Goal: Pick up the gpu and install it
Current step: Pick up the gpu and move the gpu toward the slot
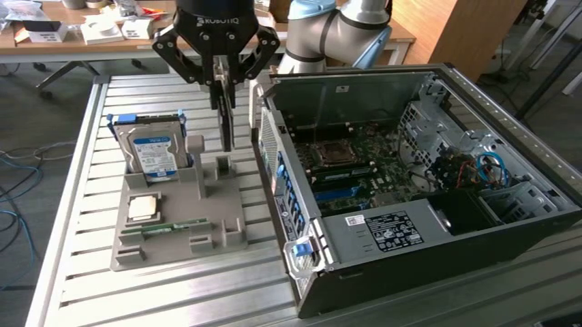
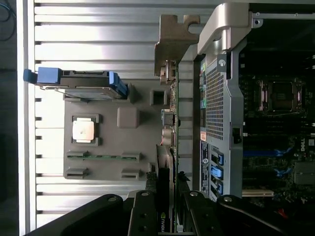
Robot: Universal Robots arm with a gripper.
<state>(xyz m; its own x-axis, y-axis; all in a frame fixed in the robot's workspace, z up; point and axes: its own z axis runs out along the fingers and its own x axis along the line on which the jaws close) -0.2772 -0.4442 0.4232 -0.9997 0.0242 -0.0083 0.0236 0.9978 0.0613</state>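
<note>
On the worktop, the open computer case (image 1: 427,286) is lying on its side toward the exterior view's right, showing its motherboard (image 1: 364,163). Just beside it, toward the exterior view's left, a grey tray (image 1: 173,211) is sitting on the slats. A narrow green memory stick (image 1: 163,227) is standing on its long edge across the tray's near part. Behind that, a square processor chip (image 1: 142,206) is resting in its recess. Further back, a blue-labelled hard drive (image 1: 152,153) is standing upright in a slot at the tray's far left corner.

Beyond these, the gripper (image 1: 225,71) is hanging over the tray's far right corner, pointing down, and its jaws are pinching the gpu (image 1: 226,116) by its upper edge. The card is hanging vertically straight beneath the gripper and showing edge-on, between the hard drive and the case's rear wall. Its lower end is sitting just over the tray's upright posts; I cannot tell whether it is touching them.

In the wrist view, the fingers (image 2: 142,211) are flanking the thin card on both sides. The silver end bracket (image 2: 174,39) is sticking out at the end farthest from the gripper.

Behind the gripper the arm (image 1: 345,27) is rising, and a cluttered wooden desk (image 1: 73,34) is standing at the very back.
</note>
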